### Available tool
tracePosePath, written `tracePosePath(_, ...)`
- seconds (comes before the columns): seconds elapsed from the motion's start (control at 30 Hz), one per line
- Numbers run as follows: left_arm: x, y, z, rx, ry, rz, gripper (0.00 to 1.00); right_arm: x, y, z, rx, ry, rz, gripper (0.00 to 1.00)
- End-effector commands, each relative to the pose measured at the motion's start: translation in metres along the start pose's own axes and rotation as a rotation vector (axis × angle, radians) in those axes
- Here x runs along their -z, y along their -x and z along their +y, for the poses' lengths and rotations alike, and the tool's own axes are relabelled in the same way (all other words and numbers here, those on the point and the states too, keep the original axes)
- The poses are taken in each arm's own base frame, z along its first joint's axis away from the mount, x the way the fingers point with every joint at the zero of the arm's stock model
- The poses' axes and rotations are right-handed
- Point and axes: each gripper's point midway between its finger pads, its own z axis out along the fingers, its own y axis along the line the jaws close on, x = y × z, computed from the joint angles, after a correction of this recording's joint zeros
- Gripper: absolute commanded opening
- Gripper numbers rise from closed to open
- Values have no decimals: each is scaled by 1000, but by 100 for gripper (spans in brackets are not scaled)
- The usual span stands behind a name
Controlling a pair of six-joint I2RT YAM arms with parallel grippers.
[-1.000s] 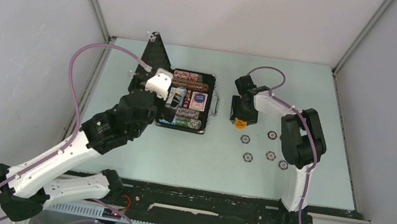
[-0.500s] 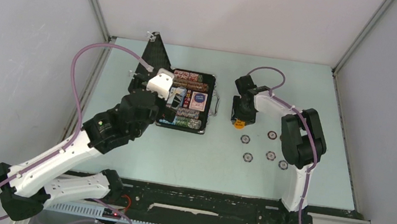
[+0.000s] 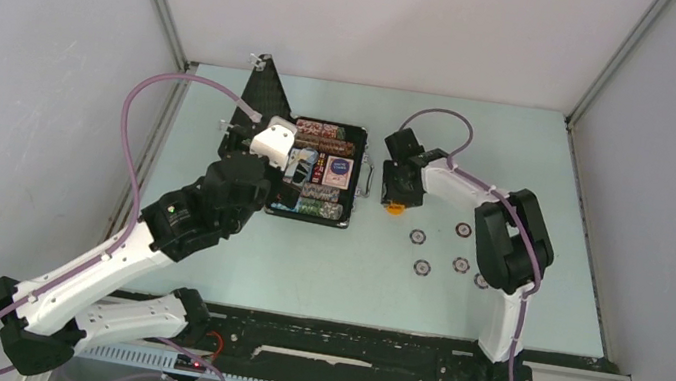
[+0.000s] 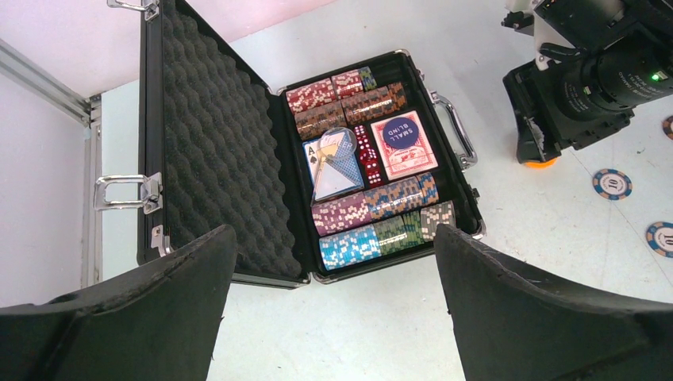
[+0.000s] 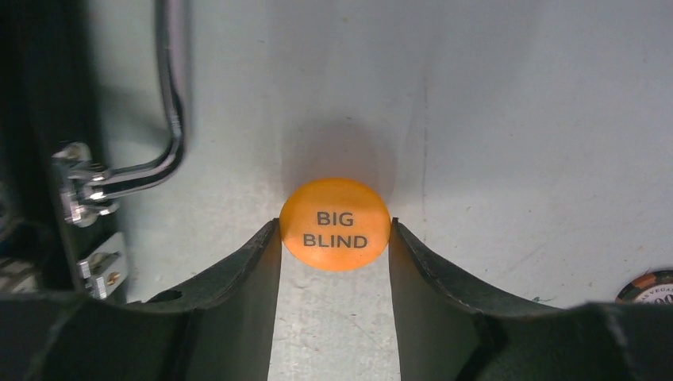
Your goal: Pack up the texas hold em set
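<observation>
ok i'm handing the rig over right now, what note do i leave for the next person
Left gripper: open, empty, hovering over the open case.
Right gripper: shut on the orange big blind button, beside the case handle.
Done: chip rows, cards and small blind button are in the case.
Left: put the orange button in, collect the loose chips from the table, close the lid.

open case [image 4: 214,143]; orange button [image 5: 335,225] alongside
</observation>
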Motion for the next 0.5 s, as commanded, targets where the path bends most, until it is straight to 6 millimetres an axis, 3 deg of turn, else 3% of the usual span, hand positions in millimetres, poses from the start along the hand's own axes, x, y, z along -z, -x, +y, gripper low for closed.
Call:
tracePosePath(0.0, 0, 0, -2, -3, -14, -17, 100, 37, 39, 23, 47, 52, -178, 56)
tracePosePath(0.2, -1, 0, -4, -2, -22, -14, 100, 62, 68, 82, 135, 179, -247, 57)
tracePosePath(0.47, 0, 1, -2, -2, -16, -16, 100, 56, 74, 145, 201, 325, -194, 56)
